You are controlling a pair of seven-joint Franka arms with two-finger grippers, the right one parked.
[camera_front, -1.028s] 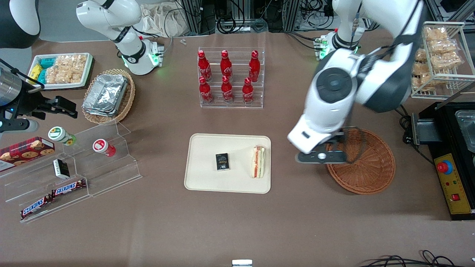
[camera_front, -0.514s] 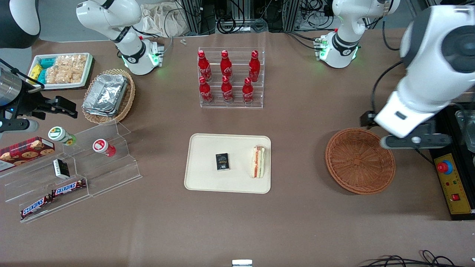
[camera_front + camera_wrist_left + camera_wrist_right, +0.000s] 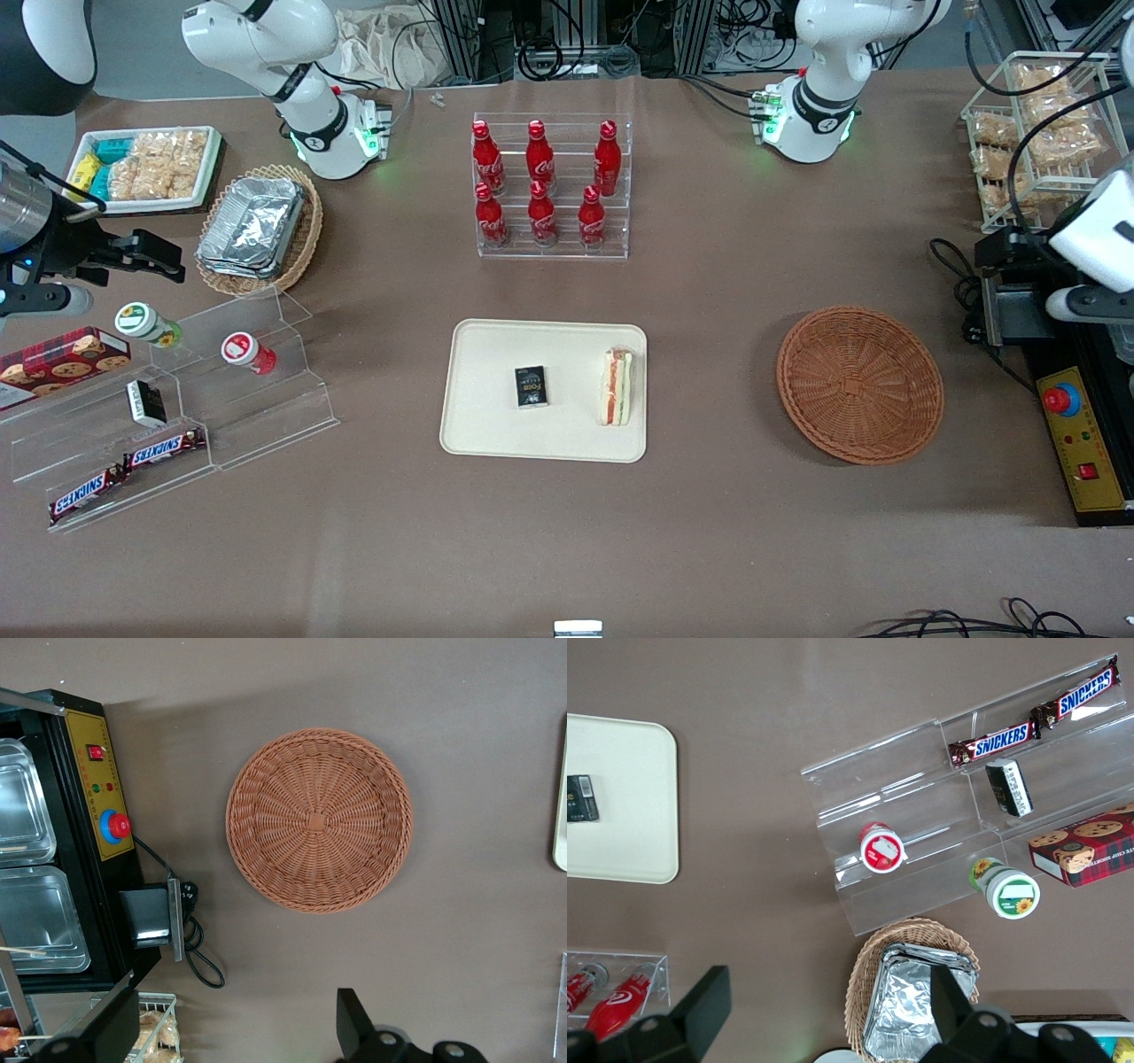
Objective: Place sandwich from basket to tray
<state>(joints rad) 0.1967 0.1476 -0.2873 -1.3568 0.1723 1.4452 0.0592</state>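
Observation:
The sandwich lies on the cream tray, at the tray end nearest the basket, beside a small black box. The round reddish-brown basket is empty; in the left wrist view the basket shows its bare weave and the tray only its edge. My left gripper hangs high at the working arm's end of the table, above the black machine and beside the basket. In the wrist view the gripper is open, its fingers wide apart with nothing between them.
A black machine with a red button and a wire rack of snacks stand beside my gripper. A clear rack of cola bottles stands farther from the camera than the tray. An acrylic stand and foil-filled oval basket lie toward the parked arm's end.
My left arm has swung from over the basket's rim out to the working arm's end of the table, uncovering the basket. The sandwich has stayed on the tray.

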